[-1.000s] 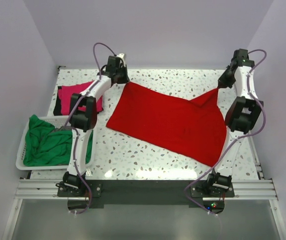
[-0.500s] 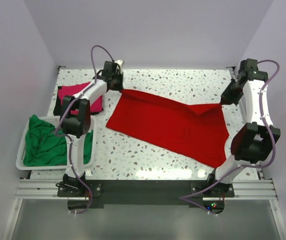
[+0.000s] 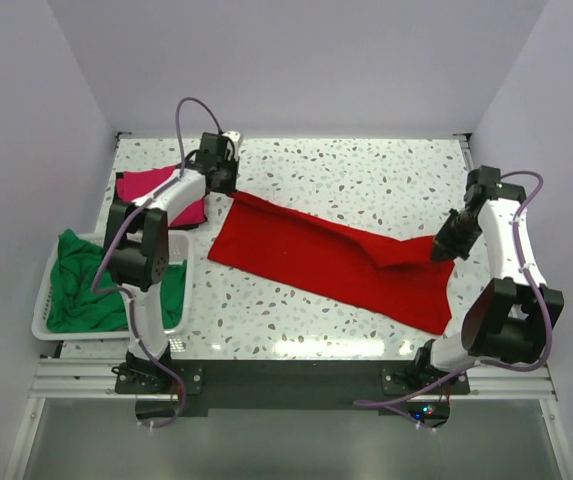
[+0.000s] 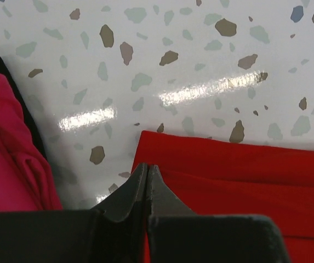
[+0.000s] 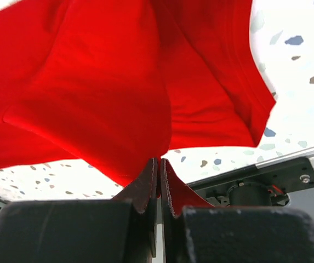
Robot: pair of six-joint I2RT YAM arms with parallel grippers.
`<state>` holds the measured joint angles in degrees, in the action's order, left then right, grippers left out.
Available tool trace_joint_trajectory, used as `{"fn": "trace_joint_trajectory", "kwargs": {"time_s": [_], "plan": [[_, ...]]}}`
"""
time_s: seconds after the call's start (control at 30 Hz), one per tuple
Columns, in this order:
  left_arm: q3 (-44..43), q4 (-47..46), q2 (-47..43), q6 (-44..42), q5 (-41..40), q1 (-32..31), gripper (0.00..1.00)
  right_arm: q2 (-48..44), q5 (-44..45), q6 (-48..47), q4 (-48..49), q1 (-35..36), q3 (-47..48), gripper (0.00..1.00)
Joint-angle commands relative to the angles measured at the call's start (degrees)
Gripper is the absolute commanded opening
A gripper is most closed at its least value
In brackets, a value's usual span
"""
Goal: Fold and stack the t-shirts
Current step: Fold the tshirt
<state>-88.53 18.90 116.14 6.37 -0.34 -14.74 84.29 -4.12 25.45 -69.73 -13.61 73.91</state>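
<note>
Red tee (image 3: 316, 255) stretches across the counter (image 3: 366, 170) from 10 to 4 o'clock. Left jaws clench its 10 o'clock corner; right jaws clench a lifted fold at 3 o'clock. Pink tee (image 3: 156, 188) lies at 10 o'clock, green tee (image 3: 91, 285) in a basket (image 3: 40, 310) at 8.

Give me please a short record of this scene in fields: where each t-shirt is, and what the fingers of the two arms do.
red t-shirt: spread across the middle of the table, far edge partly doubled over
pink t-shirt: folded, at the far left of the table
green t-shirt: crumpled in the white basket, left side
left fingers: shut on the red t-shirt's far left corner
right fingers: shut on its right corner, cloth raised
fold: not finished
</note>
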Motion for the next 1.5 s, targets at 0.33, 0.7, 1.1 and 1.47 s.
{"fn": "trace_joint_trajectory", "kwargs": {"time_s": [0.33,0.7,1.1,1.47], "plan": [[10.39,0.35,-11.28,0.92,-2.47,-0.90,0.02,-6.41,-0.45,-1.02,-1.02,0.07,-7.90,0.00],[17.52,3.17,-22.88,8.39,-0.73,-0.90,0.45,-11.08,-0.63,-1.90,-4.27,0.86,-12.91,0.42],[2.94,0.70,-4.02,16.13,13.50,-3.01,0.46,1.03,-2.39,1.44,11.53,0.69,-12.47,0.42],[3.45,1.85,2.43,16.92,15.02,-3.01,0.45,10.97,6.75,1.71,21.66,-1.68,-6.07,0.38]]}}
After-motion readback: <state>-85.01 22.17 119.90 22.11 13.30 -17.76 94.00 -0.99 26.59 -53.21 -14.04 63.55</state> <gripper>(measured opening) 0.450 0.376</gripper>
